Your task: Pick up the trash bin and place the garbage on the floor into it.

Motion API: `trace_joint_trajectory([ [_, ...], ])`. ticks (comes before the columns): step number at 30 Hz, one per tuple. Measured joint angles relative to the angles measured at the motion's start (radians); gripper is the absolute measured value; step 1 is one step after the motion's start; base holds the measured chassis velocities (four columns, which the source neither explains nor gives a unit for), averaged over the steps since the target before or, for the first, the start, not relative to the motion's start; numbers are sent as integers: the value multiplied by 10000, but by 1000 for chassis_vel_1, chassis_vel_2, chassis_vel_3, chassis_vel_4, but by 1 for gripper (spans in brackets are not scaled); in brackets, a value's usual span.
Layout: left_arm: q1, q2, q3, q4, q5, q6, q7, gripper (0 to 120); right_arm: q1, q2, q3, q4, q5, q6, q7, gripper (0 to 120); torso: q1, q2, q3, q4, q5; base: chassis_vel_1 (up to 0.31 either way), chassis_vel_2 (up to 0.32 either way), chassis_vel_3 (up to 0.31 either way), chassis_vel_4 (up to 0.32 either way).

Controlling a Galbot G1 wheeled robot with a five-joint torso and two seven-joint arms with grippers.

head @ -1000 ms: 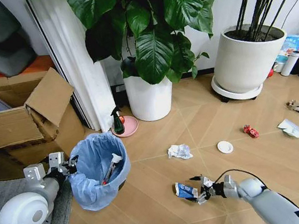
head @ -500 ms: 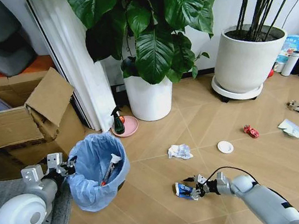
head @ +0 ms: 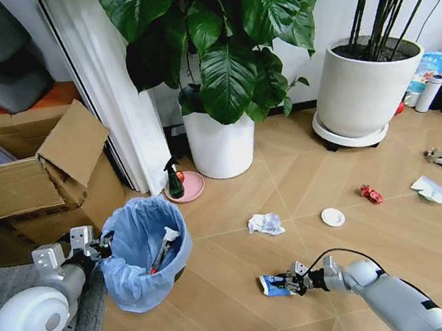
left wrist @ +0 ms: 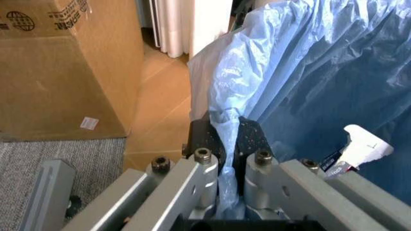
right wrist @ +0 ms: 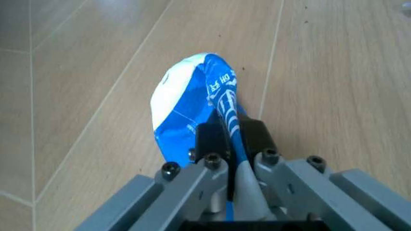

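Gripping the blue-white packet [head: 273,284], the right pincer [head: 293,280] sat low over the floor, jaws closed flat on one edge of it, as the right wrist view showed. Left pincer [head: 100,247] was clamped on the rim of the trash bin [head: 143,256], pinching the light-blue bag liner [left wrist: 308,77] along with it; bin stood on the floor beside the cardboard box [head: 32,181], with a black-white tube [head: 165,245] inside.

Judgement: grip on the packet looked thin and edge-on. Lift straight up and slowly, keep the packet hanging below the jaws, carry it over the bin's open mouth, release only once above the liner.
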Motion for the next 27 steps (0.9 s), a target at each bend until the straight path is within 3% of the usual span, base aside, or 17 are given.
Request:
trace_joint_trajectory([
  [7,56,-17,192,142,89,-18,45,0,-47,-99,149,161,474,0,-59,0,0,-1,0,-2,1,0,0,0,0],
  [10,70,87,527,352,224,-54,150,0,146,-337,90,618,2641,304,-388,0,0,-1,1,-2,4,0,0,0,0],
  [13,-154,125,757,524,256,-64,193,0,389,-465,-8,1043,3601,475,-635,0,0,-1,0,-1,-8,0,0,0,0],
  [16,-439,161,1002,697,271,-78,236,0,673,-582,-103,1627,4259,510,-811,0,0,-1,1,-1,5,0,0,0,0],
  [18,-600,210,1144,848,291,-119,329,0,1073,-704,-384,2233,5072,510,-856,0,0,0,0,-6,-8,0,0,0,0],
  [21,-578,260,1158,948,349,-194,466,0,1602,-673,-852,2718,5945,509,-948,0,0,-1,1,-2,1,0,0,0,0],
  [27,-624,377,1433,1209,541,-371,794,0,2811,-255,-2324,3689,7847,458,-1280,0,0,-1,0,3,-4,0,0,0,0],
])
